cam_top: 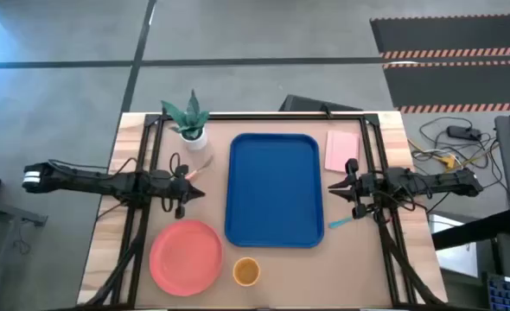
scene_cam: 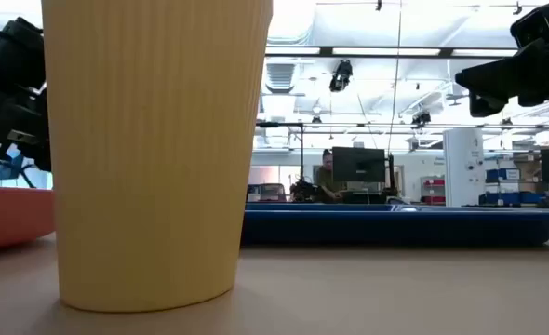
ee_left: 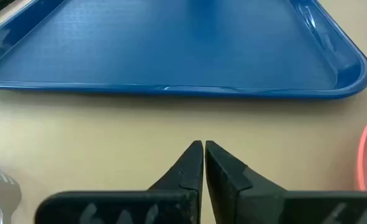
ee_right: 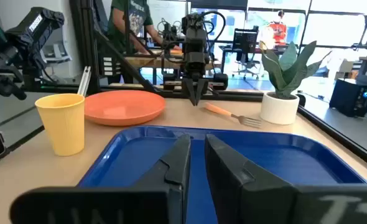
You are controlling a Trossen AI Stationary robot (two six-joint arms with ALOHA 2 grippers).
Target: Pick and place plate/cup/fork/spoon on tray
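Note:
The blue tray (cam_top: 272, 190) lies in the middle of the table. The coral plate (cam_top: 186, 255) and the yellow cup (cam_top: 246, 271) rest near the front edge, the plate left of the tray and the cup in front of it. The fork (ee_right: 230, 114) lies beside the plant pot, tines toward the pot. The teal-handled spoon (cam_top: 339, 224) lies off the tray's right front corner. My left gripper (ee_left: 204, 144) hovers shut left of the tray, pointing at it. My right gripper (ee_right: 197, 140) hovers at the tray's right rim, its fingers a narrow gap apart with nothing between them.
A potted plant (cam_top: 191, 123) stands at the far left of the table. A pale pink pad (cam_top: 342, 149) lies beyond the tray's far right corner. Black frame bars run along the table's sides. A person stands behind the table (ee_right: 130, 25).

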